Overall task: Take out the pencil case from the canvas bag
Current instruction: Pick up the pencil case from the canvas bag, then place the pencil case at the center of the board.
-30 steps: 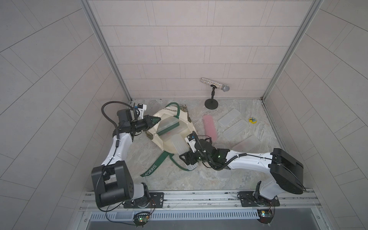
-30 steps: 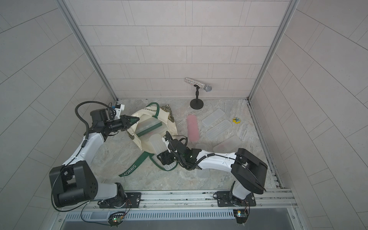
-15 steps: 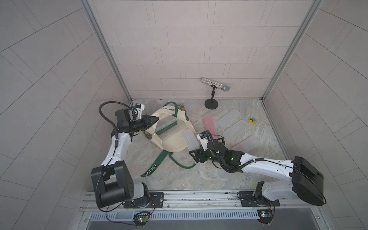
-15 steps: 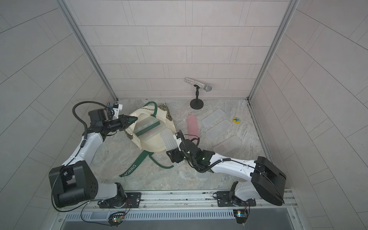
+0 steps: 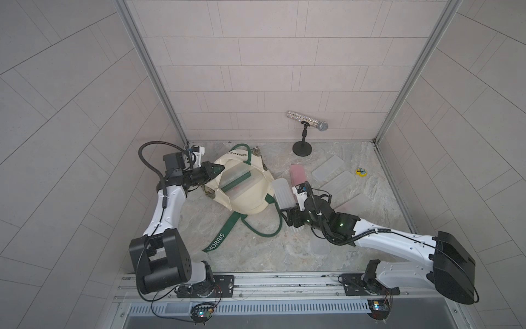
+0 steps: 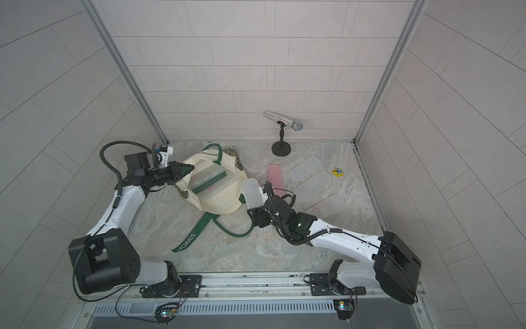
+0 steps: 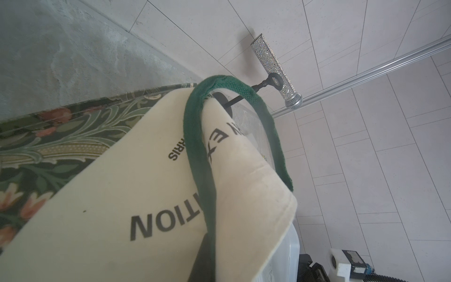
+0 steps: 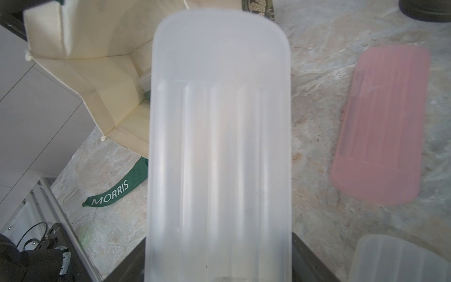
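1. Frosted plastic pencil case (image 5: 283,193) clamped in right tool (image 5: 288,213); drawn back since a second ago from mouth of canvas bag (image 5: 250,199), now just beside its rim.
2. Left tool (image 5: 217,170) pinched shut on bag rim, much as before.
3. Marbled grey tabletop (image 5: 250,256) under bag; pink case (image 5: 297,175) and microphone (image 5: 307,121) on stand further back.
4. Pale tiled walls (image 5: 270,71) on three sides.

a robot lab booth: tiled walls (image 5: 256,57), metal mounting rail (image 5: 284,280).
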{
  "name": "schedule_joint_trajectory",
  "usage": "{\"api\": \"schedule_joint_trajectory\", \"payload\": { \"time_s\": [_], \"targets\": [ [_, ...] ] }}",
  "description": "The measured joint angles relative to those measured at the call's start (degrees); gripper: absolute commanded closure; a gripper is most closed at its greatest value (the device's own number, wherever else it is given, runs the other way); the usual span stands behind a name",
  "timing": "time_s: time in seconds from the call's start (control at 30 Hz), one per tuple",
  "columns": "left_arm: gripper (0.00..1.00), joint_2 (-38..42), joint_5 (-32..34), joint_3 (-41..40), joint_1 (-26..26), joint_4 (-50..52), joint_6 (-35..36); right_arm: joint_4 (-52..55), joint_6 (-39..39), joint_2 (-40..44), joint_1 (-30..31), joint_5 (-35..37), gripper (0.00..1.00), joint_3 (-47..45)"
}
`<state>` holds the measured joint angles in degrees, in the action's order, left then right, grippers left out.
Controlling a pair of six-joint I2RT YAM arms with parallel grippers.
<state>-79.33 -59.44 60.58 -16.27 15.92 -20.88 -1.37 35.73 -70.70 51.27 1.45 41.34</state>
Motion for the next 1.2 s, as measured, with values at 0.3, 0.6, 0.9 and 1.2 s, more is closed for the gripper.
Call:
{"api": "schedule_joint_trajectory", "payload": {
  "time_s": [0.3, 0.6, 0.9, 1.2],
  "targets": [
    [1.0, 0.07, 1.95, 1.16, 0.0, 4.57, 4.0, 3.37, 1.36, -3.69, -3.5, 1.88, 0.33, 5.38],
    [1.0, 2.32, 4.31, 1.16, -0.74, 8.13, 8.26, 5.86, 2.4, -12.83, -6.84, 3.48, 0.33, 13.53],
    [1.0, 2.29, 3.89, 1.14, -2.29, 8.52, 8.9, 9.25, 2.21, -22.99, -7.8, 5.46, 0.33, 22.77],
    [1.0, 2.29, 2.36, 0.46, -3.21, 8.5, 8.79, 12.48, 1.75, -32.61, -8.57, 6.54, 0.33, 30.38]
  ]
}}
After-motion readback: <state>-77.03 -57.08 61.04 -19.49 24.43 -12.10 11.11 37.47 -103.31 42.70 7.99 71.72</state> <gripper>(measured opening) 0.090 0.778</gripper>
